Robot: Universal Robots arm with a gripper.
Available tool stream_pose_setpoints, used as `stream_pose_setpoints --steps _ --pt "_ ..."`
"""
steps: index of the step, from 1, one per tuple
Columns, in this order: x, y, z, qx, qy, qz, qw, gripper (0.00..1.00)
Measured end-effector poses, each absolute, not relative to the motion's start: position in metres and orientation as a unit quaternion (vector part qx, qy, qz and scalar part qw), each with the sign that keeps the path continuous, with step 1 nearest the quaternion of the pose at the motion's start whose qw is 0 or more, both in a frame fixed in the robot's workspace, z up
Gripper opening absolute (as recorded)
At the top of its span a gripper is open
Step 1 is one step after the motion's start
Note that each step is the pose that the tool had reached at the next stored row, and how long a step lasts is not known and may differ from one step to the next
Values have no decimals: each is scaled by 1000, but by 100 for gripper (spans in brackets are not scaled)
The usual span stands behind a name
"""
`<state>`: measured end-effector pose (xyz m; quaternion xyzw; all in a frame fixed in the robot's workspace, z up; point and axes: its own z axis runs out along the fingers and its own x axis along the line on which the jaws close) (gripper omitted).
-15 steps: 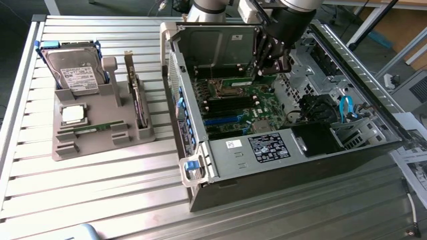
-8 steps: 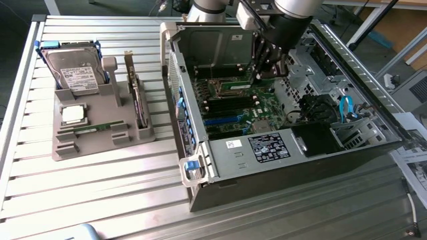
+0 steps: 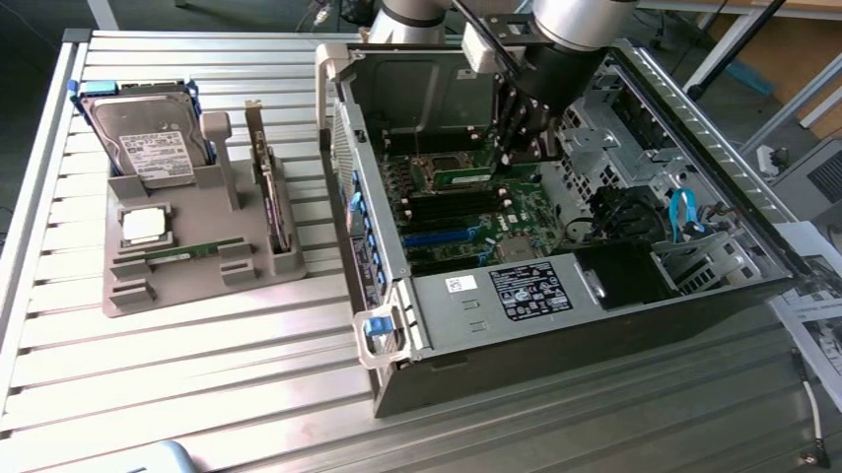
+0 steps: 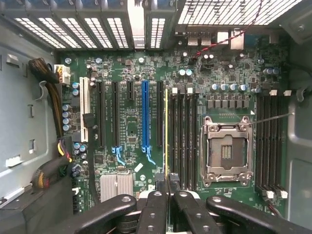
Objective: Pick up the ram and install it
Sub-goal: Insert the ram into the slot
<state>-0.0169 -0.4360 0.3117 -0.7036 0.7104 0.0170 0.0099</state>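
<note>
My gripper (image 3: 516, 153) reaches down into the open computer case (image 3: 394, 325), above the motherboard (image 3: 526, 212). It is shut on the ram (image 3: 463, 178), a thin green strip hanging just over the board near the empty processor socket (image 3: 441, 169). In the wrist view the ram (image 4: 165, 131) shows edge-on as a narrow yellow-green line running out from between the fingertips (image 4: 160, 179). It lies parallel to the black memory slots (image 4: 183, 136) and sits along their outer side, away from the socket (image 4: 227, 152). I cannot tell whether it touches a slot.
A grey tray (image 3: 197, 291) on the slatted table at the exterior view's left holds a hard drive (image 3: 145, 138), a silver processor chip (image 3: 142, 225), an upright expansion card (image 3: 270, 197) and a small green strip (image 3: 177, 253). The case walls and drive cage (image 3: 684, 266) surround the gripper.
</note>
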Motion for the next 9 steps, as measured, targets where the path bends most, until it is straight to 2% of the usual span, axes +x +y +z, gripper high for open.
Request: stream_pose_setpoints --steps 9 --pt "-17 -436 296 -704 710 17 10 12"
